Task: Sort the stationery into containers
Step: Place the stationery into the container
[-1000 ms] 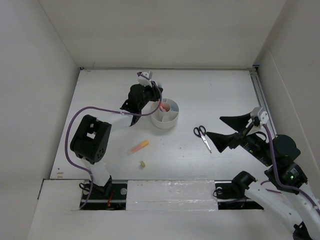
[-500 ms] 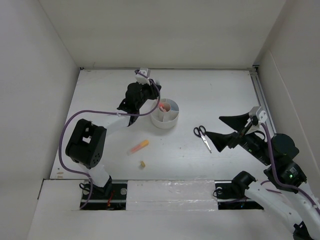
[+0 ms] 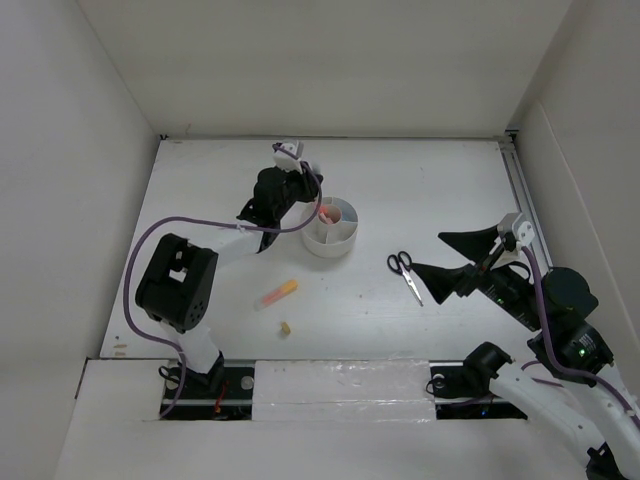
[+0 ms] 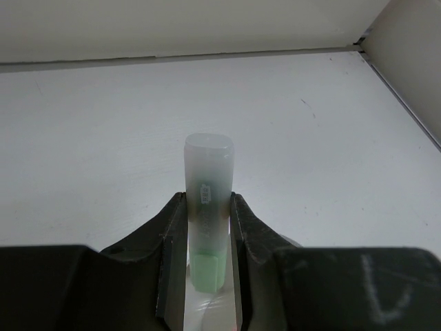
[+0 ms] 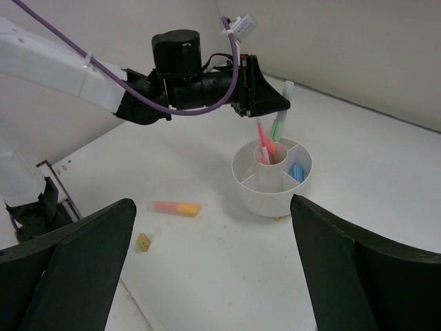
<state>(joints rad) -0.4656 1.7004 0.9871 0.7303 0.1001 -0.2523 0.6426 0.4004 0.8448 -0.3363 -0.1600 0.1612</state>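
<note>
White tabletop (image 3: 430, 190), white walls (image 3: 300, 60) | left gripper (image 4: 207, 203) clamped on green highlighter (image 4: 208, 162) | right gripper (image 3: 428, 252) jaws apart

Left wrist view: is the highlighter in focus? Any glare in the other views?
Left wrist view: green highlighter fairly sharp, left claw's fingers softer; right wrist view: white organizer clear, right claw's fingers dark; top view: even light, faint shadows, no harsh glare.

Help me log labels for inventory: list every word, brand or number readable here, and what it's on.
On the green highlighter: small dark print on the barrel, too blurred to read.
On the left end effector: a faint pale mark on its housing, illegible.
No other readable text shows.
</note>
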